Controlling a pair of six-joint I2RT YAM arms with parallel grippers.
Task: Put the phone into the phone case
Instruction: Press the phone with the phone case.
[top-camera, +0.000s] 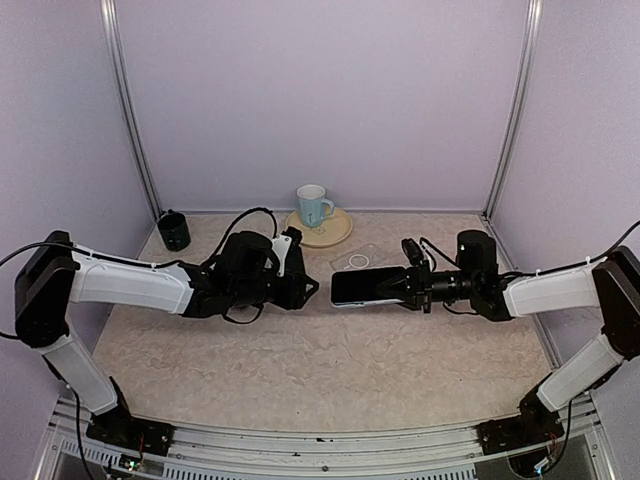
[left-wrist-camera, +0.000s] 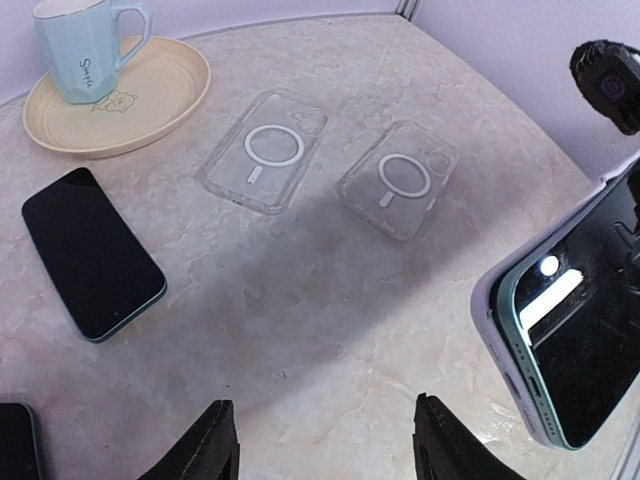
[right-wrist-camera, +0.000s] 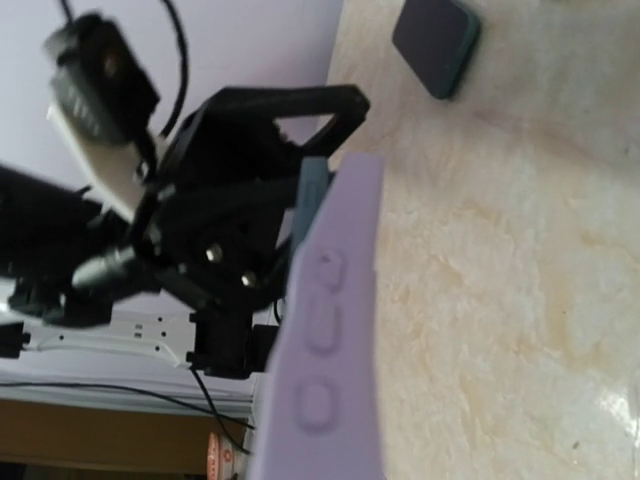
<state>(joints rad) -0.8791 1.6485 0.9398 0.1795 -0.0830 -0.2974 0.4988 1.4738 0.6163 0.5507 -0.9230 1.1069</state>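
Phone (top-camera: 360, 286) sits mid-frame in the top view, above the tabletop (top-camera: 300, 370), clenched at its right end by the right gripper (top-camera: 398, 285). Its long axis runs left to right across the frame, dark screen up, and its free end points left at the left gripper (top-camera: 308, 288), which is just beside it with a small gap. A lavender case (right-wrist-camera: 335, 300) wraps the phone's edge, with three side buttons showing in the right wrist view. The left gripper is released, its fingers spread with nothing between them. Two clear cases lie flat side by side on the tabletop in the left wrist view, one (left-wrist-camera: 265, 150) in the upper middle and one (left-wrist-camera: 400, 178) to its right. A second phone (left-wrist-camera: 92, 252) lies flat at the left of that view. One mug (top-camera: 313, 205) stands on one plate (top-camera: 335, 232) at the back, and one dark cup (top-camera: 174, 230) stands at the back left.
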